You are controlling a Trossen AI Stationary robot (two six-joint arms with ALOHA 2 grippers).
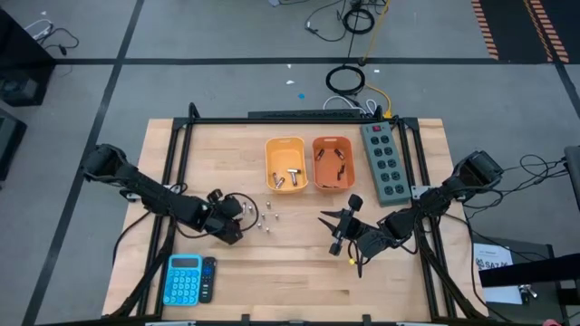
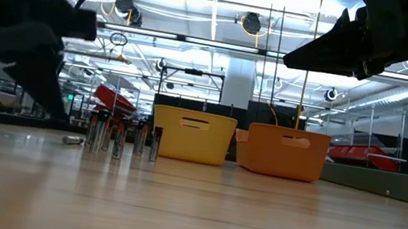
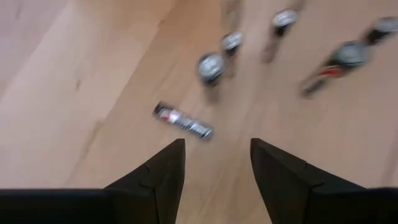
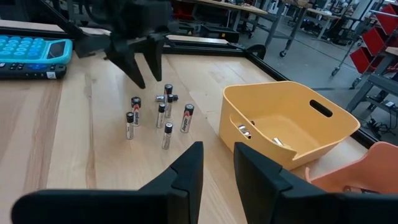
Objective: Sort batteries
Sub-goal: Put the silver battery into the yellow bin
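Note:
Several small batteries (image 1: 265,218) stand upright in a loose cluster on the wooden table, left of centre; they show again as the batteries (image 4: 163,118) and the batteries (image 2: 120,137). One battery (image 3: 183,121) lies on its side just ahead of my left gripper (image 3: 217,155). That gripper (image 1: 241,211) is open, hovers at the cluster's left edge and touches nothing. My right gripper (image 4: 217,158) is open and empty, above the table right of centre as the right gripper (image 1: 337,226). The yellow bin (image 1: 285,165) holds a few batteries, and the orange bin (image 1: 333,163) holds darker ones.
A green power strip (image 1: 382,163) lies to the right of the bins at the far right of the table. A blue calculator (image 1: 186,279) sits near the table's near-left corner. Bare wood lies between the two grippers and along the near edge.

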